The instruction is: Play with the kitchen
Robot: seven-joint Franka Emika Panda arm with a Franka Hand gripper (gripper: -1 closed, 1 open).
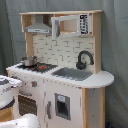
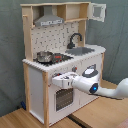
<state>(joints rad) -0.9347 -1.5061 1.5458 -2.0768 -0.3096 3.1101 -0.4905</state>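
- In the second exterior view, the gripper (image 2: 59, 80) sits against the kitchen (image 2: 65, 50) front, just above the oven door (image 2: 62, 98); finger state can't be told.
- The first exterior view shows only white arm parts at its left edge, plus the microwave cabinet (image 1: 70, 25) door open.
- The pot (image 2: 44, 56) rests near the counter's left end.

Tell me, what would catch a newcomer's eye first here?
The tall white and wood toy kitchen fills the middle of both exterior views, with a shiny pot on its stovetop and a black faucet over the sink. In the second exterior view, a white robot arm reaches in from the right, its end effector at the oven front.
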